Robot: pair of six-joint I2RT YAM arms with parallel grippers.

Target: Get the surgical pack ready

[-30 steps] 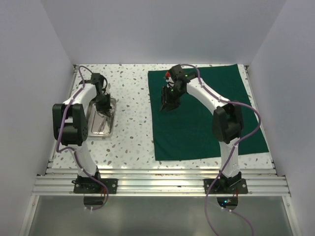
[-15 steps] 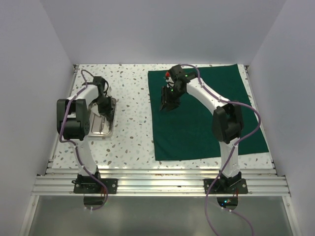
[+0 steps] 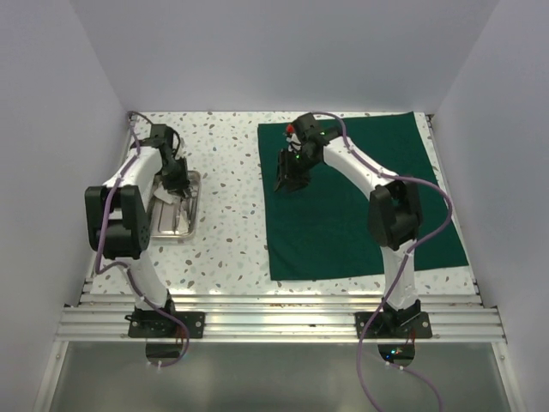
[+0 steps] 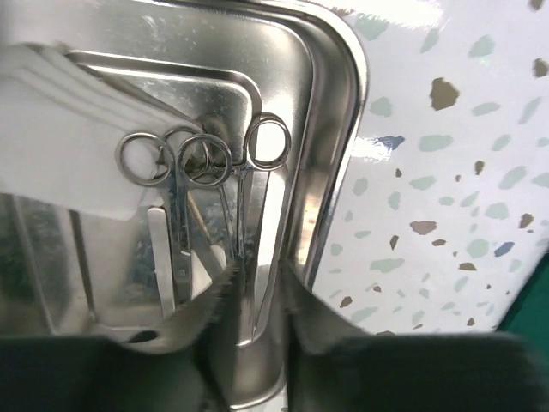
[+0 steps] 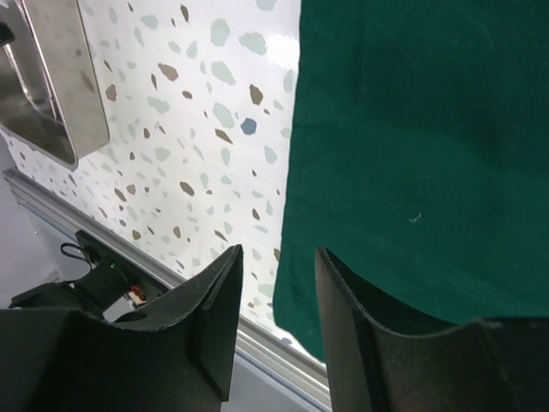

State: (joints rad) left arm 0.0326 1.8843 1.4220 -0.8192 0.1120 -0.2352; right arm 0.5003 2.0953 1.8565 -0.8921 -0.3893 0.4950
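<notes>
Left hand [image 4: 258,279] narrowly parted astride the scissors [image 4: 249,223] in the tray [image 4: 343,51] — gripping nothing; right hand [image 5: 279,253] half open, empty, above the drape [image 5: 429,129].

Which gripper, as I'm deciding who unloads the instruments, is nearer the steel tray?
Left. The left gripper hangs right over the steel tray and its instruments; the right gripper is off to the side, above the green drape.

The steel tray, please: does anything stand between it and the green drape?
Nothing visible lies on the speckled table between the steel tray and the green drape. Only the right gripper hangs over the drape's left edge.
</notes>
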